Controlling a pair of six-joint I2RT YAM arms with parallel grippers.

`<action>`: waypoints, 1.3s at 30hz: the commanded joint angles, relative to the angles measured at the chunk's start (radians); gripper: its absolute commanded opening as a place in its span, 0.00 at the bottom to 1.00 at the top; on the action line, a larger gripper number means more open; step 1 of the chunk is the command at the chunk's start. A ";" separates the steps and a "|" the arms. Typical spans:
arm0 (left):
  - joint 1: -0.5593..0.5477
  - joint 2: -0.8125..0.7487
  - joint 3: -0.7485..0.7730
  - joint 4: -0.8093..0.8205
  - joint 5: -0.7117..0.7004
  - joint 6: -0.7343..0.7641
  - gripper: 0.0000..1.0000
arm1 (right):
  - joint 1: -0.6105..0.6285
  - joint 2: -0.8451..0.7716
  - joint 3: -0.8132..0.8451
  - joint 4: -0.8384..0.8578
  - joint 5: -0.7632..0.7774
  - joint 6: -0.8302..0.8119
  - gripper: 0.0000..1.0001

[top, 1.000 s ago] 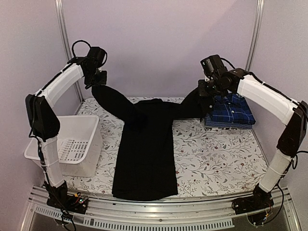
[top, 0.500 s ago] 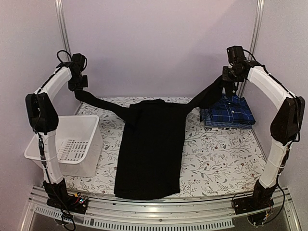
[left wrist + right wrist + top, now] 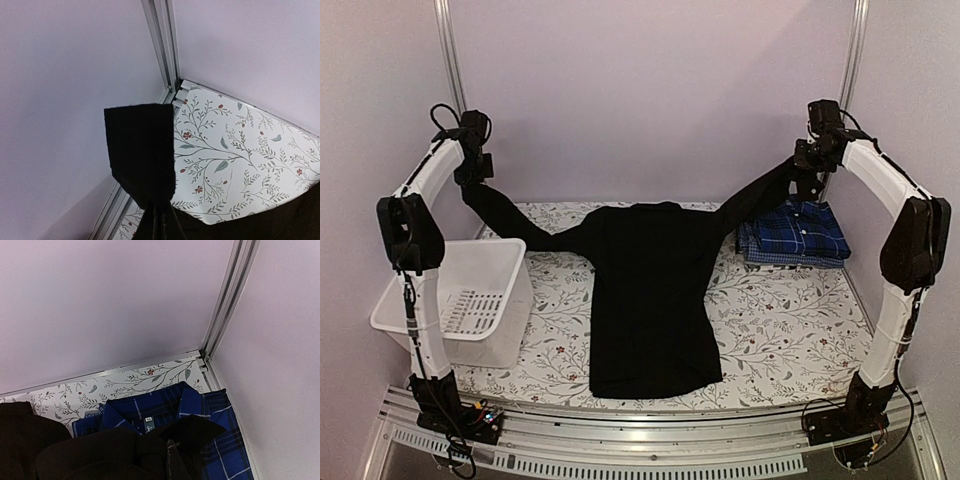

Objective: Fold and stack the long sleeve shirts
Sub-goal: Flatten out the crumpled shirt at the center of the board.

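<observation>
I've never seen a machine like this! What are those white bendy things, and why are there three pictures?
Those are two robot arms, each with a pinching gripper. The big picture comes from a camera above and behind them. The other two come from small cameras on the wrists. On the flowery table lie a black shirt, a folded plaid shirt and a white basket. The left gripper pinches one black sleeve up in the air and the right gripper pinches the other, spreading the shirt wide.
</observation>
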 commanded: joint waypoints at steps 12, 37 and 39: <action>-0.021 -0.023 0.147 0.180 0.053 0.085 0.00 | 0.084 0.005 -0.027 0.033 -0.064 -0.029 0.05; -0.018 -0.077 0.121 0.230 0.048 0.111 0.00 | 0.088 0.024 0.031 0.014 0.061 -0.068 0.08; -0.020 -0.080 0.106 0.230 0.076 0.108 0.00 | 0.087 0.024 0.033 0.014 0.048 -0.070 0.09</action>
